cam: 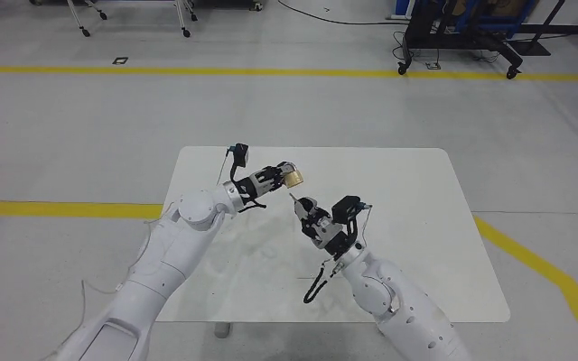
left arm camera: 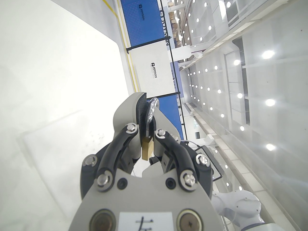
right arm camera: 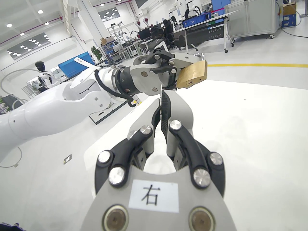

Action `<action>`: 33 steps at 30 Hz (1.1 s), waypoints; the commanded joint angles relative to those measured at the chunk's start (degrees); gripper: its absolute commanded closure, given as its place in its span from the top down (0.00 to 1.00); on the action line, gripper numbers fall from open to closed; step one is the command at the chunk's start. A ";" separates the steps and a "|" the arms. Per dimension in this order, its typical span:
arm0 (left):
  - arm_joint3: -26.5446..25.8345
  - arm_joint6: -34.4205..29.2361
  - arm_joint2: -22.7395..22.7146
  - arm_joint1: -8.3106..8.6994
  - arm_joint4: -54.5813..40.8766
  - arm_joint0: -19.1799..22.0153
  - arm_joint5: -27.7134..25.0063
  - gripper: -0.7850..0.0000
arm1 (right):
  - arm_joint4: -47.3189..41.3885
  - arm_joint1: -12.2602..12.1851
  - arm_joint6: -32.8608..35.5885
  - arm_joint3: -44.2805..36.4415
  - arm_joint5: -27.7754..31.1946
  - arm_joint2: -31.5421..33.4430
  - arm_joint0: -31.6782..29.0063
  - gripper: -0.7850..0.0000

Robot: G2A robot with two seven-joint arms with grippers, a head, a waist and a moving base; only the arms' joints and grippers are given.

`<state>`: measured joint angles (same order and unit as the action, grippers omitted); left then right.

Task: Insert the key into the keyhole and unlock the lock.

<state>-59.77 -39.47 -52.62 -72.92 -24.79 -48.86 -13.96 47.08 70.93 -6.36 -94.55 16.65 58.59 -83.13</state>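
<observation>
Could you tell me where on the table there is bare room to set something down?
The widest bare patch of table lies between the right gripper and the right edge. A narrower strip runs between the padlock and the far edge. Crowded: mid-table, around the left gripper and key.

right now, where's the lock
The lock is clamped in the left tool, raised over the far part of the table; in the right wrist view it hangs just past the right tool and its key.
</observation>
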 commanded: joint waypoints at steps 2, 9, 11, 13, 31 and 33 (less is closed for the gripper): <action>0.87 -0.93 -0.52 -0.22 -2.49 0.02 1.20 0.00 | -7.26 -0.07 1.87 1.27 5.89 1.04 0.24 0.00; 4.44 -7.51 -1.41 -0.93 -10.27 1.21 5.94 0.00 | -15.75 -0.37 7.40 4.27 11.47 3.19 2.22 0.00; 4.95 -8.53 -0.78 -1.14 -9.42 1.78 6.47 0.00 | -15.75 -0.37 7.40 4.27 11.47 3.19 2.22 0.00; 5.51 -8.96 -0.28 -1.37 -8.85 2.26 7.01 0.00 | -15.75 -0.37 7.40 4.27 11.47 3.19 2.22 0.00; 8.69 -7.81 0.46 -2.78 -6.98 4.08 8.17 0.00 | -31.45 0.19 19.16 3.52 0.54 4.54 3.11 0.00; 8.62 -7.40 0.57 -2.88 -6.35 4.11 8.32 0.00 | -32.93 0.23 19.47 3.64 0.07 4.95 3.25 0.00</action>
<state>-51.11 -46.98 -52.08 -75.77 -31.34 -44.75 -5.69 14.70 71.14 13.11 -90.99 16.95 63.39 -79.94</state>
